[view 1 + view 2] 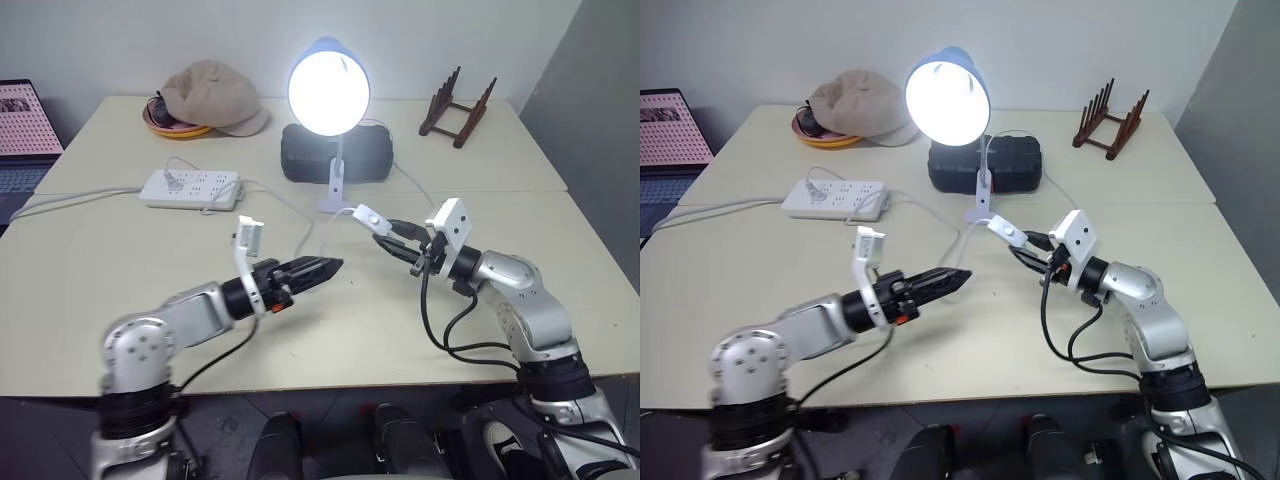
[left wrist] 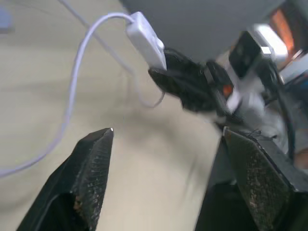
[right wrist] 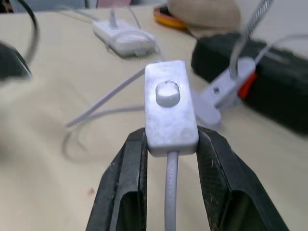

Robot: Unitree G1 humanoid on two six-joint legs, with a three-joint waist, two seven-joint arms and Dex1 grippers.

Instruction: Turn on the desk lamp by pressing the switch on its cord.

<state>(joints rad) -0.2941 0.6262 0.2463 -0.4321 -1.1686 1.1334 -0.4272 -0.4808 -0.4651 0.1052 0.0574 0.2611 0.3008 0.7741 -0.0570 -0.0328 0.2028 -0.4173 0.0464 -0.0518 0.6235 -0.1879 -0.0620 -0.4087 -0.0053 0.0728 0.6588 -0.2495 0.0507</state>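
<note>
1. Hands, two, hang nearest over the beige worktop [image 1: 90, 300]: the left hand [image 1: 325, 267] is well apart from the switch, its two black fingers spread wide with nothing between them, as the left wrist view shows.
2. The right hand [image 3: 168, 154] is clamped on one small white switch [image 1: 371, 219], a finger on each long side, holding it lifted off the worktop; its round button faces up.
3. One thin white cord [image 1: 312, 232] runs from the switch in a loop across the worktop and on toward the lamp.
4. One desk lamp [image 1: 329, 92] stands just beyond the switch on its white clip base, its blue shade tipped toward the robot and its globe bulb glowing bright.
5. One white power strip [image 1: 191, 188] lies left of the lamp base, a plug in it.
6. One black box [image 1: 375, 152] sits right behind the lamp.
7. Farthest: one beige cap [image 1: 215, 97] resting over one orange dish [image 1: 170, 127], one wooden rack [image 1: 457, 106], and one laptop [image 1: 22, 130] at the far left.
</note>
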